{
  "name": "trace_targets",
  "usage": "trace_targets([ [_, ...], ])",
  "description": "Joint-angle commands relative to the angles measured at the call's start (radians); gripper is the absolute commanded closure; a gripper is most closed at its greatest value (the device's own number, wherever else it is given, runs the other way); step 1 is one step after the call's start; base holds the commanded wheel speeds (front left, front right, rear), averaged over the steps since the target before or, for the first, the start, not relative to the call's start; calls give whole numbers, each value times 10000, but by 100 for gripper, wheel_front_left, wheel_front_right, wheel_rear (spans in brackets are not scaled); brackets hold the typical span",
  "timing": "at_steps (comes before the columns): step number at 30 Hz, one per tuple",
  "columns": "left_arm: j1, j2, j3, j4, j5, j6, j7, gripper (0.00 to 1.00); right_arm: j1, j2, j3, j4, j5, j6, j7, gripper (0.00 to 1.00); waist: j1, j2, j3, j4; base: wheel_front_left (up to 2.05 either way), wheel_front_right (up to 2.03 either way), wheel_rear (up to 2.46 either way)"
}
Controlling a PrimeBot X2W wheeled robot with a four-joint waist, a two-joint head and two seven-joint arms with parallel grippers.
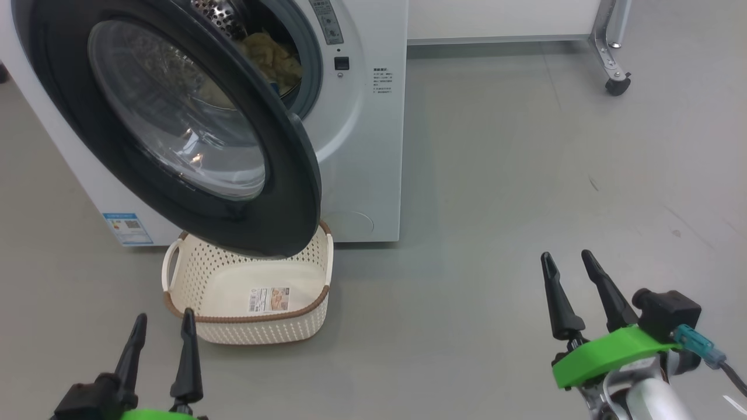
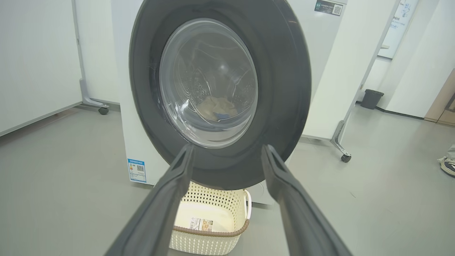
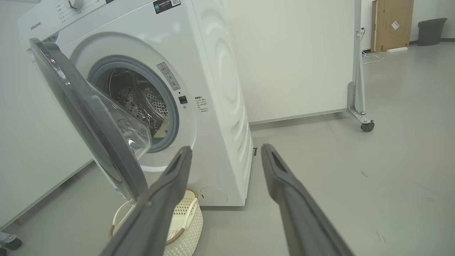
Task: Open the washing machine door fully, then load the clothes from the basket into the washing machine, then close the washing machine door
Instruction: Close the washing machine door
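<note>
The white washing machine (image 1: 362, 146) stands ahead with its black-rimmed door (image 1: 280, 192) swung partly out, about half open, over the cream basket (image 1: 303, 315). Pale yellow clothes (image 1: 271, 55) lie inside the drum; the left wrist view shows the clothes (image 2: 217, 106) through the door (image 2: 284, 89) glass. The basket (image 2: 213, 241) holds nothing but its label. My left gripper (image 1: 163, 324) is open just in front of the basket's near rim. My right gripper (image 1: 569, 262) is open over bare floor, well right of the machine. Seen from the right wrist, the door (image 3: 106, 142) stands edge-on before the drum (image 3: 138, 103).
A white partition on castors (image 1: 615, 81) stands behind and right of the machine. Grey floor stretches to the right. In the left wrist view a dark bin (image 2: 371, 99) stands far right, with a shoe (image 2: 448, 165) at the edge.
</note>
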Motion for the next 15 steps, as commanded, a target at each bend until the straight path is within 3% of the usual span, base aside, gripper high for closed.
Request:
trace_targets([
  [1,-484,256,302,-241,113,-65,-97,0,-319,-73,219,-301,36,-29,-97,0,0,0,5,0,0,0,0],
  [15,-565,254,324,-192,179,-65,-97,0,-330,-58,185,-325,24,-29,-97,0,0,0,74,-59,0,0,0],
])
